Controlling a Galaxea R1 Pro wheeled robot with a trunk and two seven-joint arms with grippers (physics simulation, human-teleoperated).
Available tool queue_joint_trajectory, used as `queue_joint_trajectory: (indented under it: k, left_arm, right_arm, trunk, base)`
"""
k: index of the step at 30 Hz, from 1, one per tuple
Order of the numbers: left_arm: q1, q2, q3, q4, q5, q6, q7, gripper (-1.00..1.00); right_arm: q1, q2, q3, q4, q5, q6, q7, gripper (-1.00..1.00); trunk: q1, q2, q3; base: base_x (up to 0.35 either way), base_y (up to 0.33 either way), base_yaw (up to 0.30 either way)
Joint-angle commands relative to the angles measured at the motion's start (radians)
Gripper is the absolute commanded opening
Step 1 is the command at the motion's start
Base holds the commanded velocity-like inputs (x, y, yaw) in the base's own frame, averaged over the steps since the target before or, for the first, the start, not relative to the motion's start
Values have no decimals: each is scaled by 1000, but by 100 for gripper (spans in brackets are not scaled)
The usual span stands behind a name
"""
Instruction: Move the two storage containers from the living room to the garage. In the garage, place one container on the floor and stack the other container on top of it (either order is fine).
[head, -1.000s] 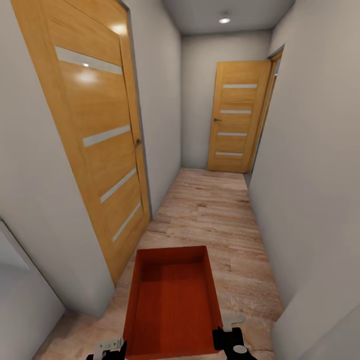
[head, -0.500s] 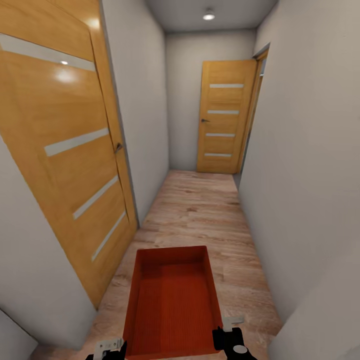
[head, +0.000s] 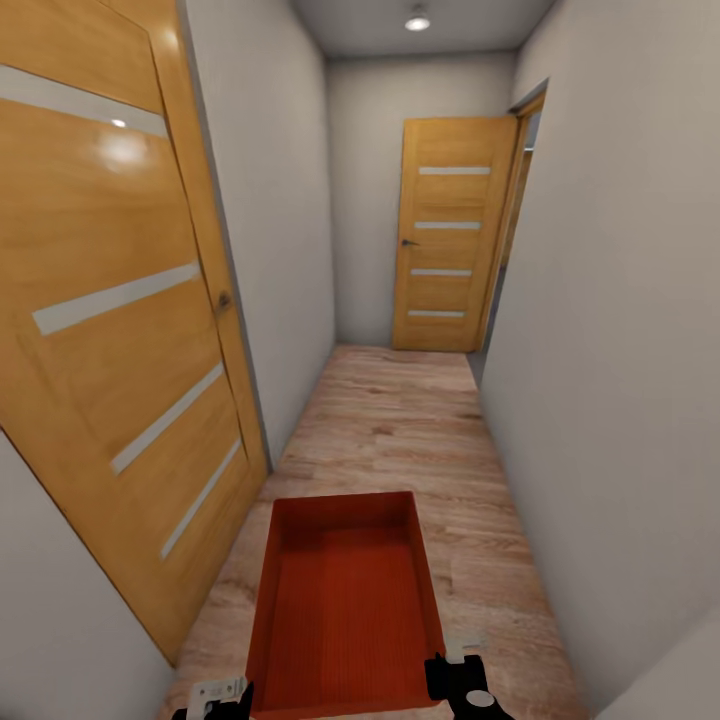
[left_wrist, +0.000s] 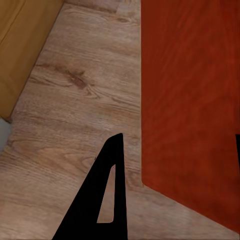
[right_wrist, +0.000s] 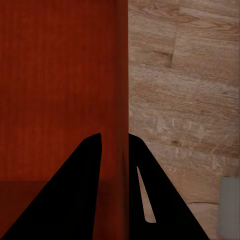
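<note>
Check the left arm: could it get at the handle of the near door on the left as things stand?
Probably not: the left gripper sits at the red container, apparently helping carry it, so reaching the door handle would mean letting go.

A narrow hallway with grey walls (head: 620, 300) is seen. A large wooden door (head: 110, 330) is set at the frame's left, a second door (head: 452, 235) at upper centre. Light wood plank flooring (head: 410, 420) and a ceiling spotlight (head: 417, 21) are visible.
</note>
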Motion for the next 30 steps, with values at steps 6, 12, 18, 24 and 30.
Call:
queue_joint_trajectory:
  k: [6, 12, 18, 24, 30]
  left_arm:
    - [0, 11, 17, 1, 0, -1, 1, -100]
    - [0, 11, 17, 1, 0, 0, 1, -100]
    - [0, 11, 17, 1, 0, 0, 1, -100]
    - [0, 11, 17, 1, 0, 0, 1, -100]
    - [0, 11, 17, 1, 0, 0, 1, -100]
  right_arm:
    - [-2, -1, -59, -3, 9, -4, -15, -100]
    - [-2, -1, -59, -3, 9, -4, -15, -100]
    - [-2, -1, -59, -3, 9, -4, -15, -100]
    - [-2, -1, -59, -3, 9, -4, -15, -100]
    - [-2, 0, -59, -3, 9, -4, -15, -100]
  trunk:
    - [1, -1, -1]
    - [1, -1, -1]
    - [1, -1, -1]
    - [1, -1, -1]
    - [1, -1, -1]
  base:
    - [345, 0, 0]
    - [345, 0, -6]
    - [345, 0, -137]
    - [345, 0, -45]
    - [345, 0, -6]
